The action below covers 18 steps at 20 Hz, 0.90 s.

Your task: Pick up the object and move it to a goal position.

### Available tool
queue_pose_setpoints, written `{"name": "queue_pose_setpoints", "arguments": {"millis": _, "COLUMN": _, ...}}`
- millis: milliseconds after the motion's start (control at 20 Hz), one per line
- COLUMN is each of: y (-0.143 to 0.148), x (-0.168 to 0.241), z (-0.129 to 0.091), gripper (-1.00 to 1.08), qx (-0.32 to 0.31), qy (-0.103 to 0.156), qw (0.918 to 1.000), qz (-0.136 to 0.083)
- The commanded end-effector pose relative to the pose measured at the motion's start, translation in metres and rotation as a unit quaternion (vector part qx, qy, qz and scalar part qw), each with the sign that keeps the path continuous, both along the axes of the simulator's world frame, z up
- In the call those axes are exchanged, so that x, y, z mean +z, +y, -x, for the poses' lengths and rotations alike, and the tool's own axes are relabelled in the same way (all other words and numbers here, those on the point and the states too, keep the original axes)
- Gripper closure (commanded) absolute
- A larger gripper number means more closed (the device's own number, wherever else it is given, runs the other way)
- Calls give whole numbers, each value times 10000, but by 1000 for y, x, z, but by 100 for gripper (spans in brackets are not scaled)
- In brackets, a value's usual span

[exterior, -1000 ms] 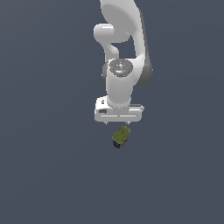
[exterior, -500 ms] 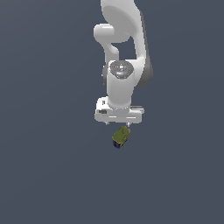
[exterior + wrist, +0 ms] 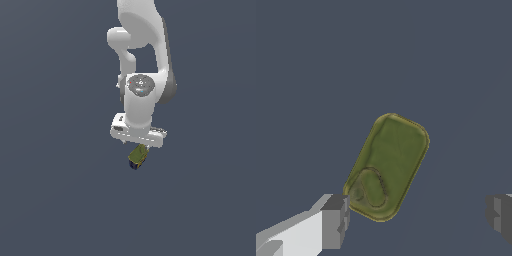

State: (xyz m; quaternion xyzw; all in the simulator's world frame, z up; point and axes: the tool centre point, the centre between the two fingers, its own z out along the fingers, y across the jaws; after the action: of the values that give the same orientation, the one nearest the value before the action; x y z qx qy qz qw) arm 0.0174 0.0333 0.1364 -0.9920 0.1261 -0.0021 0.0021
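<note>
We see the white arm (image 3: 142,60) reaching down from the top of the exterior view, its wrist ending in a broad white bar from which the end effector (image 3: 138,150) points downward. Directly below that bar lies the object (image 3: 138,156), a small olive-green block with a dark navy side and yellowish edges, much narrower than the bar above it. It sits on the plain grey-blue desk (image 3: 55,200).

In the wrist view we look straight onto the object's (image 3: 388,166) green top face, a rounded rectangle with a yellowish rim and an oval ring mark near one short end. Its long axis runs on a diagonal in that picture, skewed against the line that joins the two fingers rather than square to it. The ringed end points toward the nearer grey fingertip (image 3: 335,221).

The end effector (image 3: 417,217) stands wide: one grey pad shows at each side of the wrist view, far apart, with the block's ringed end and bare desk (image 3: 316,65) between them. The ringed corner of the block lies just beside one pad; we cannot say for certain whether they touch. The other pad (image 3: 500,214) is well apart from the block. In the exterior view the fingers are too small for us to make out singly.
</note>
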Motion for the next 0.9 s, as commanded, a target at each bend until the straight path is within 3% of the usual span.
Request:
{"name": "queue_pose_setpoints", "arguments": {"millis": 0, "y": 2, "x": -4, "z": -2, "gripper": -92, "qx": -325, "qy": 6, "qw": 9995, "qz": -2}}
{"name": "queue_pose_setpoints", "arguments": {"millis": 450, "y": 10, "x": -18, "z": -9, "gripper": -92, "qx": -1440, "qy": 22, "qw": 9896, "qz": 2}}
{"name": "queue_pose_setpoints", "arguments": {"millis": 850, "y": 14, "x": -26, "z": -13, "gripper": -92, "qx": -2026, "qy": 27, "qw": 9793, "qz": 10}}
